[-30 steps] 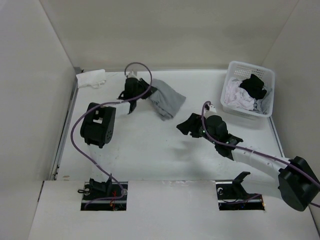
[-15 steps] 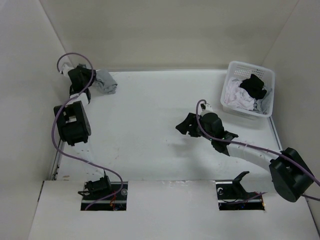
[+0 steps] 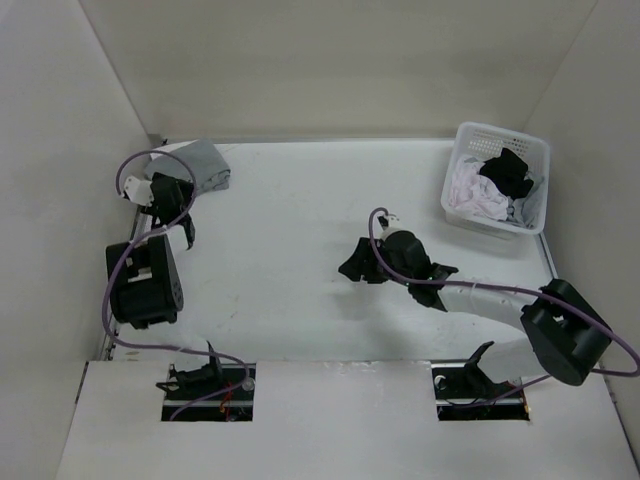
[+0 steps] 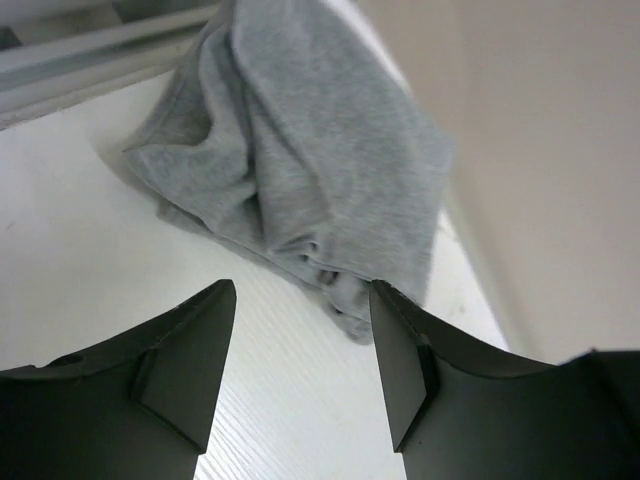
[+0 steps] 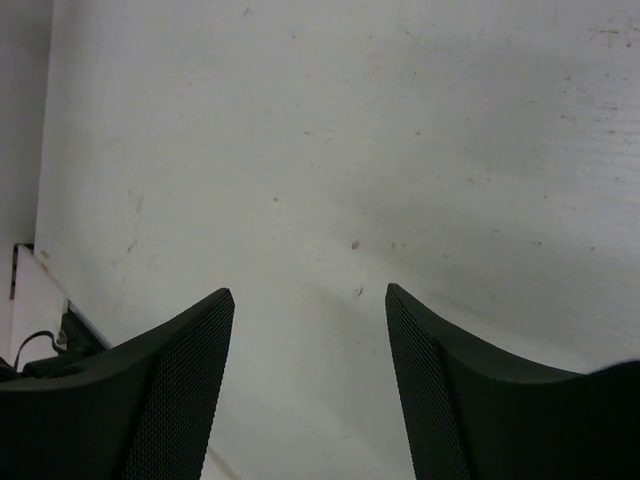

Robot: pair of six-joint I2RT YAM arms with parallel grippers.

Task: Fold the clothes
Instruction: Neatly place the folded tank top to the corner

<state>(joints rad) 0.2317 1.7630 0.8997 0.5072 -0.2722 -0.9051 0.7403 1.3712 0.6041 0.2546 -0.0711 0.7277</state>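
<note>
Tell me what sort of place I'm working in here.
Probably a lab test cell, not a home: a bare white table boxed in by plain panel walls, with a lattice basket of clothes in its far right corner.

We see a grey garment (image 3: 207,163) folded in the far left corner of the table (image 3: 290,230). The left gripper (image 3: 180,205) sits just beside it, on its near side. The right gripper (image 3: 350,268) hangs over bare table near the middle. At far right, the white basket (image 3: 500,132) holds a white garment (image 3: 468,190) and a black garment (image 3: 507,172).
</note>
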